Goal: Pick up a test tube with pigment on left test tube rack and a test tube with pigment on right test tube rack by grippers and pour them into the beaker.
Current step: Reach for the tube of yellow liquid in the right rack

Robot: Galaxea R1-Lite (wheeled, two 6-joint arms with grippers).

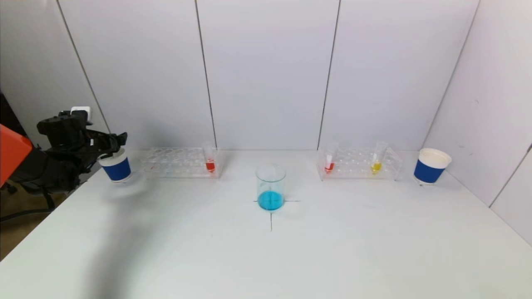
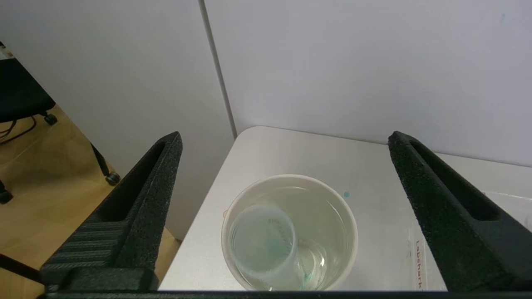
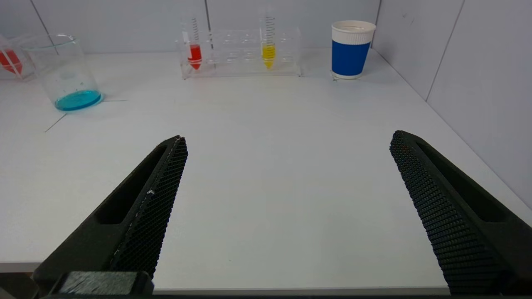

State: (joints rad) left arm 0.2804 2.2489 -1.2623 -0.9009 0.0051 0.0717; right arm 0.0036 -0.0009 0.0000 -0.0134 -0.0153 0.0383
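The counter [image 1: 266, 257] carried two clear racks: the left rack [image 1: 178, 162] at centre left of the head view held one red tube [image 1: 210, 160], and the right rack [image 1: 359, 162] held a red tube [image 1: 329, 160] and a yellow tube [image 1: 377, 160]. The single beaker [image 1: 270, 187], mid-frame, already held blue liquid. Of two blue paper cups, the left cup [image 2: 291, 232] contained one emptied tube [image 2: 264, 245] beneath the left gripper [image 2: 282, 216], its fingers spread wide and empty. By my reading, the left pour was done; the right gripper [image 3: 286, 207], fingers apart, had not yet picked a tube.
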